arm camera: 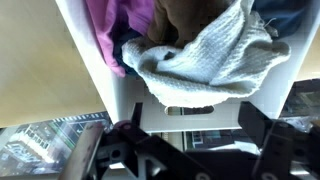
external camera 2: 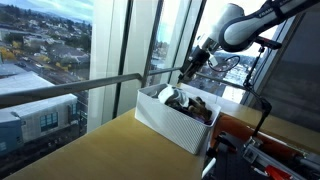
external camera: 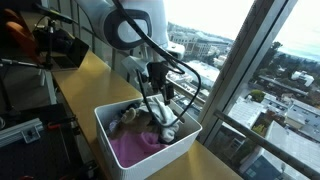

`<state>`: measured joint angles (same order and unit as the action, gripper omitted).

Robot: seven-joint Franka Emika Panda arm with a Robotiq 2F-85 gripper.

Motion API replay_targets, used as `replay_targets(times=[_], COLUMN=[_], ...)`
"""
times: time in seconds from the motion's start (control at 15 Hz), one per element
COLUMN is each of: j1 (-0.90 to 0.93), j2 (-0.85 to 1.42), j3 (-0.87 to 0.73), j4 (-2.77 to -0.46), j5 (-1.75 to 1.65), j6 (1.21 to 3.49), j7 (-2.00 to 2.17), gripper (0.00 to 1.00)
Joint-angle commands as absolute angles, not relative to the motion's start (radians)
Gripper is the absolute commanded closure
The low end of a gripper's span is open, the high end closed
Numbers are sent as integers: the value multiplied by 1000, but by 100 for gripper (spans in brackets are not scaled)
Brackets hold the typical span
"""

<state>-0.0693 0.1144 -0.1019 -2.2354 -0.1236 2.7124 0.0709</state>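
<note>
The arm (external camera: 130,25) comes down from the top middle of the frame in an exterior view. The fingers (external camera: 162,105) hang over the far side of the bin (external camera: 160,160), low by the cloths near its rim. Whether they touch any cloth cannot be told at this size. In an exterior view from across the bench (external camera 2: 100,150), the fingers (external camera 2: 188,68) sit in the upper middle of the frame, above the bin's (external camera 2: 170,125) back corner. The window rail (external camera 2: 80,87) runs off to the left.

In the wrist view the fingers (arm camera: 125,135) enter from the bottom edge as dark shapes at lower left and lower right. They stand wide apart with nothing between them. Only the bin's pale wall (arm camera: 125,95) and the glass show in the gap.

The white cloth (arm camera: 205,65), a knitted one, lies bunched inside the bin. It fills the upper middle and right of the wrist view, up against the wall and apart from the fingers. The purple cloth (arm camera: 115,25) is at upper left, touching the white cloth. The brown cloth (arm camera: 185,15) is at the top middle, partly under the white cloth.

In an exterior view the purple cloth (external camera: 135,148) fills the near part of the bin. The white cloth (external camera: 165,130) lies right of it, below the fingers. The bin stands on the yellow bench (external camera: 90,70) along the window.
</note>
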Motion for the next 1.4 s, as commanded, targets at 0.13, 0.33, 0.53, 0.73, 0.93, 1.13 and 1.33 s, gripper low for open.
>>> replay_targets(times=[0.13,0.33,0.53,0.73,0.93,1.13,1.33], j1=[-40,-9,29,59,50,52,51], j2=[-58,-184,-276,-322,-339,-323,-323], j3=[-49,-16,10,31,53,49,49], j4=[-2245,-2268,-2262,-2259,-2253,-2250,-2251], j5=[-66,-59,-14,11,-10,-11,-11], j6=[2617,2516,2400,2316,2278,2298,2298], j7=[44,53,31,41,108,92,94], gripper=[0,0,0,0,0,0,0])
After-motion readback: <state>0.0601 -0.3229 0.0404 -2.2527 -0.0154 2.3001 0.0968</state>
